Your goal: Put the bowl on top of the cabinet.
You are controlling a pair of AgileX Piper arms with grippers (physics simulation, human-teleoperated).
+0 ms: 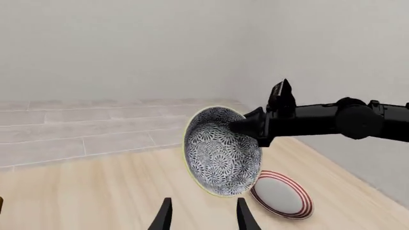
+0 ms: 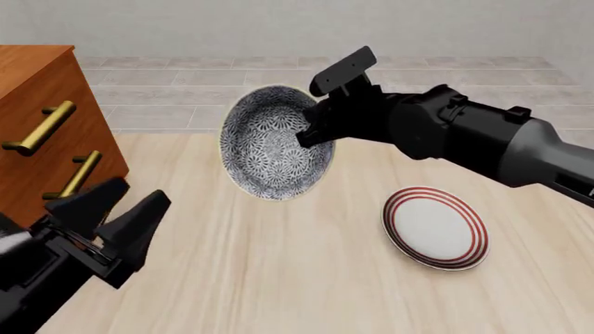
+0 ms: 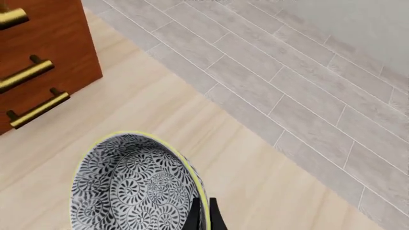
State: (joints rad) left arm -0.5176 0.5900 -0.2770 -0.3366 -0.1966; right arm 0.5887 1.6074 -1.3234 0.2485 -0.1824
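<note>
Right tool (image 2: 311, 132) pinches the tilted bowl (image 2: 274, 142) rim, fingertips hidden; left tool (image 2: 116, 219) spread, cabinet (image 2: 46, 104) cropped.

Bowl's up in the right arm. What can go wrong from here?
1. The right gripper pinches only the thin rim of the bowl, which hangs tilted on its side; it might slip or swing in transit.
2. The cabinet stands tall at the left; a low path could knock the bowl against its side.
3. The left gripper, jaws open, sits near the cabinet front and could get in the way.
</note>
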